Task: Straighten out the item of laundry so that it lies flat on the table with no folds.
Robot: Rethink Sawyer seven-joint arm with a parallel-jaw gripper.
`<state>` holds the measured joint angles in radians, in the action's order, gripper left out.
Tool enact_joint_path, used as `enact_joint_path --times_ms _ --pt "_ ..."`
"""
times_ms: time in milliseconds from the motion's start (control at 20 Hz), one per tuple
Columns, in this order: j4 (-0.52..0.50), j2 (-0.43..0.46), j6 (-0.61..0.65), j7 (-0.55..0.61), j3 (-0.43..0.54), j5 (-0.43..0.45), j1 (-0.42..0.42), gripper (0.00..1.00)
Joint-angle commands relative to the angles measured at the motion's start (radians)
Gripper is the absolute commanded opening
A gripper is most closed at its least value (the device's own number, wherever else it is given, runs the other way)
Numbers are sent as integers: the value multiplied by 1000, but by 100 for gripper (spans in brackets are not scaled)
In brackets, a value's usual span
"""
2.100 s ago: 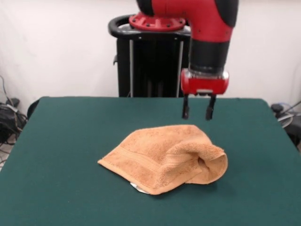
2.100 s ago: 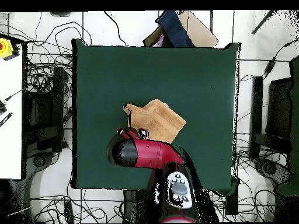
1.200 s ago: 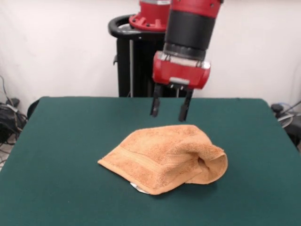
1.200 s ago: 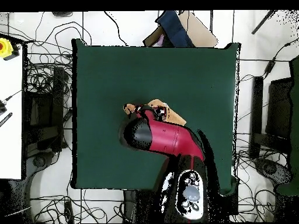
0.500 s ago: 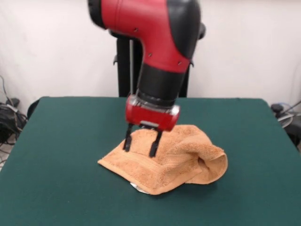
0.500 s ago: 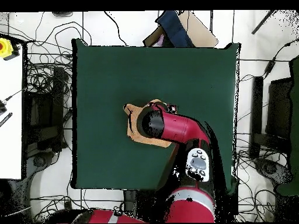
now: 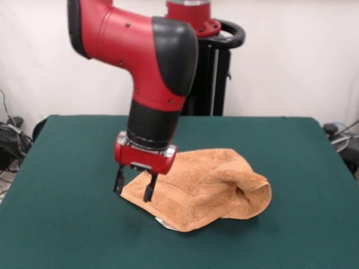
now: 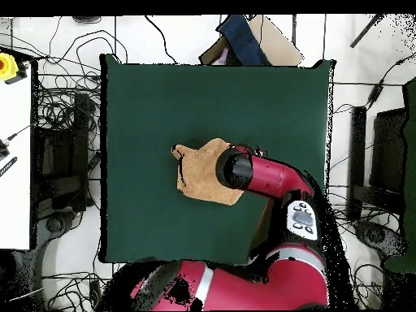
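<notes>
The orange-tan towel lies folded near the middle of the dark green table. Its right end is bunched into a rolled fold, and a white tag peeks out under its near edge. My gripper hangs low at the towel's left corner, open, with one finger just off the cloth and the other finger over it. From above, the towel shows left of the red arm, which hides the gripper and the cloth's right part.
A black stand rises behind the table's far edge. Cables crowd the floor around the table. A white bench with a yellow button box stands at the left, and a cardboard piece lies beyond the top edge.
The arm swung from behind the towel's right side across it to its left corner and came down near the table. The gripper stayed open and the towel kept its shape.
</notes>
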<state>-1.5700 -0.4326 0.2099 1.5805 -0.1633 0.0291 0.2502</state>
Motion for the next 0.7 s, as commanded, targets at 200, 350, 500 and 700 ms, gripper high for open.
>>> enact_joint_path --times_ms 200,350,500,700 --pt "79 92 293 -51 263 1 117 100" --pt "81 84 329 -42 263 11 118 100" --pt "93 82 372 -37 268 21 121 100" --pt "107 74 423 -23 260 29 114 100"
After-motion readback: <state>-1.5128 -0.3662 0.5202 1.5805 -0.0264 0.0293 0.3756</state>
